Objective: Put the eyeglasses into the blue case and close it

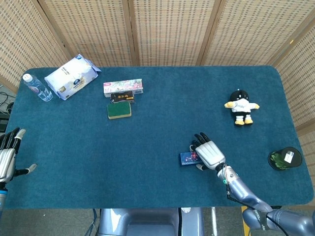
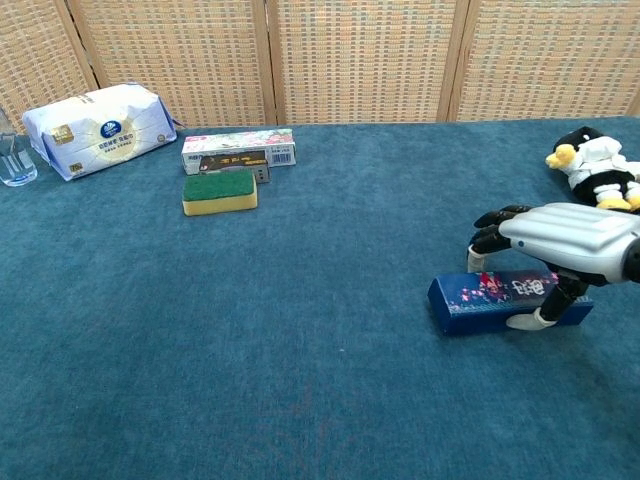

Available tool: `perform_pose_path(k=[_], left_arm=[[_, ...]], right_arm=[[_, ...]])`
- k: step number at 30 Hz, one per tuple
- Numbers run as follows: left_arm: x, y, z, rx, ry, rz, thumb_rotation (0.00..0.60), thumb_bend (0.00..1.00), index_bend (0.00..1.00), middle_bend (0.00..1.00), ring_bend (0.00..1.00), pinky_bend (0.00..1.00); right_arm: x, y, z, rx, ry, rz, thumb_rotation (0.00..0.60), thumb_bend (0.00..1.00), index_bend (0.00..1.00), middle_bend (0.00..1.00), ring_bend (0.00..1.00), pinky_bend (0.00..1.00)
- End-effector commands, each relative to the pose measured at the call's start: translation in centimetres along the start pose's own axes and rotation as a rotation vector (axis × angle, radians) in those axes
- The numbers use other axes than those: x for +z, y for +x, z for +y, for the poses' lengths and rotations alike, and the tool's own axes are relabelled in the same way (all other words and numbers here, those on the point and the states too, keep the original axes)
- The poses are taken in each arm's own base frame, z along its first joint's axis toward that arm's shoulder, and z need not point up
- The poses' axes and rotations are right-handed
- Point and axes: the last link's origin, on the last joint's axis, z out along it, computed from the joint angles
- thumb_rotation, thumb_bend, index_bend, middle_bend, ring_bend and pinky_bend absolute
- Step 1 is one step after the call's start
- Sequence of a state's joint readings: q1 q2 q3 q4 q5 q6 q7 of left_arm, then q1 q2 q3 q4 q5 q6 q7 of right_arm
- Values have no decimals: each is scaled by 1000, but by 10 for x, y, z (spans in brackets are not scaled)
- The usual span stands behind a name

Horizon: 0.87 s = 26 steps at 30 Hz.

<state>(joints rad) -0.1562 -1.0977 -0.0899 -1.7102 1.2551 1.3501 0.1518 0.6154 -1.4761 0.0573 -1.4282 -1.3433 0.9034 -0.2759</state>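
The blue case (image 1: 187, 158) (image 2: 478, 300) lies shut on the blue table cloth, near the front right. My right hand (image 1: 209, 155) (image 2: 565, 232) straddles it from above, its dark fingers curled over the far side and the thumb pressed against the near side. My left hand (image 1: 7, 155) hovers at the table's left edge with its fingers spread and nothing in it; the chest view does not show it. No eyeglasses show in either view.
A tissue pack (image 1: 71, 76), a water bottle (image 1: 35, 87), a long printed box (image 1: 123, 86) and a green sponge (image 1: 119, 110) sit at the back left. A plush toy (image 1: 240, 108) lies at the right, and a black pot (image 1: 284, 158) stands at the right edge.
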Motion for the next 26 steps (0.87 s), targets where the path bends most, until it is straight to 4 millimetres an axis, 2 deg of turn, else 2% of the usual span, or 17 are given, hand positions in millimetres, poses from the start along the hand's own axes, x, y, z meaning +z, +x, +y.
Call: perform_pose_path(k=[1, 7, 12, 19, 22, 26], left_arm=[[-1, 1, 0, -5, -2, 3, 600, 0, 0, 0, 0, 0], [-3, 4, 1, -11, -22, 7, 600, 0, 0, 0, 0, 0], [-5, 5, 2, -10, -42, 15, 600, 0, 0, 0, 0, 0], [-9, 6, 5, -9, -71, 33, 600, 0, 0, 0, 0, 0], [-11, 8, 6, -12, -85, 49, 600, 0, 0, 0, 0, 0], [-16, 10, 7, -15, -104, 61, 600, 0, 0, 0, 0, 0]], right_arm=[[-3, 7, 0, 28, 0, 15, 600, 66, 18, 0, 0, 14], [-24, 32, 3, 43, -25, 102, 600, 53, 0, 0, 0, 13], [-73, 52, 23, 58, -129, 279, 600, 48, 0, 0, 0, 14], [-150, 49, 59, 65, -314, 467, 600, 0, 0, 0, 0, 0], [-168, 46, 70, 86, -391, 529, 600, 0, 0, 0, 0, 0], [-183, 44, 84, 107, -463, 584, 600, 0, 0, 0, 0, 0]])
